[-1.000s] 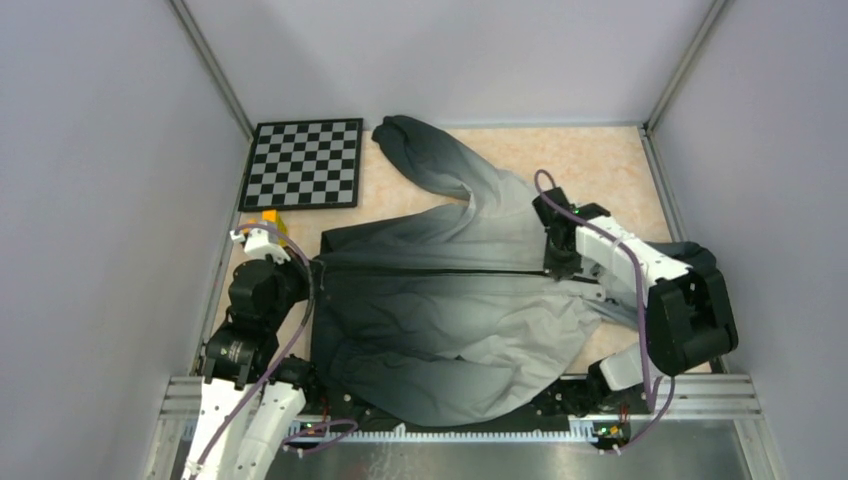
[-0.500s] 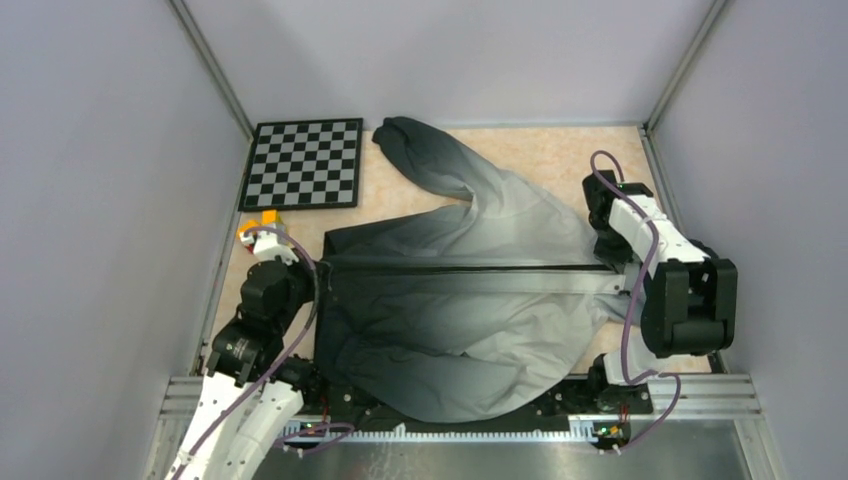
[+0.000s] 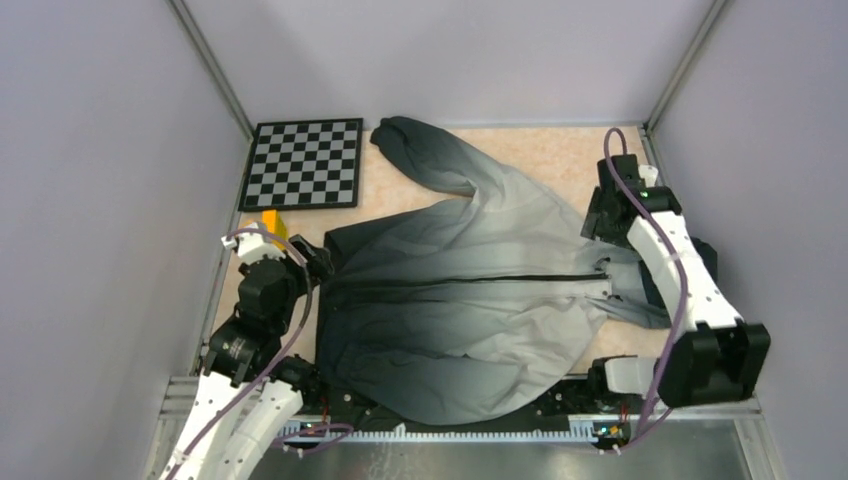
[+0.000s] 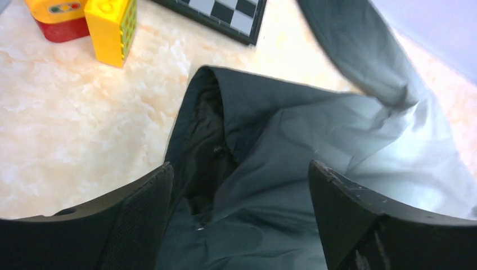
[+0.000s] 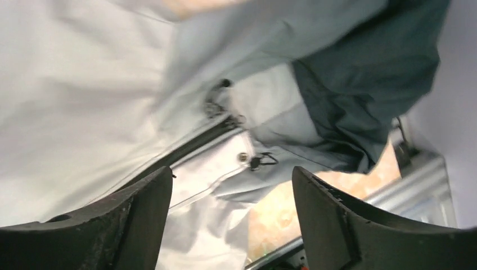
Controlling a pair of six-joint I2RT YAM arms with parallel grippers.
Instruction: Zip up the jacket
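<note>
We see a pale marbled table [image 3: 560, 150]. The jacket [image 3: 450, 310] lies spread across it, one sleeve reaching toward the far edge. A checkerboard [image 3: 305, 163] lies in the far left corner, with a yellow block [image 4: 115, 28] and a red-and-yellow block [image 4: 59, 17] nearby.

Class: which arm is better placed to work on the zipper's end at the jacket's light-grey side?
Right. The right gripper, open, hovers near the zipper's end on the jacket; the left gripper, also open, sits at the opposite dark end.

Jacket [image 3: 450, 300] lies flat on table, dark-to-grey, zipper [image 3: 470, 279] closed.
</note>
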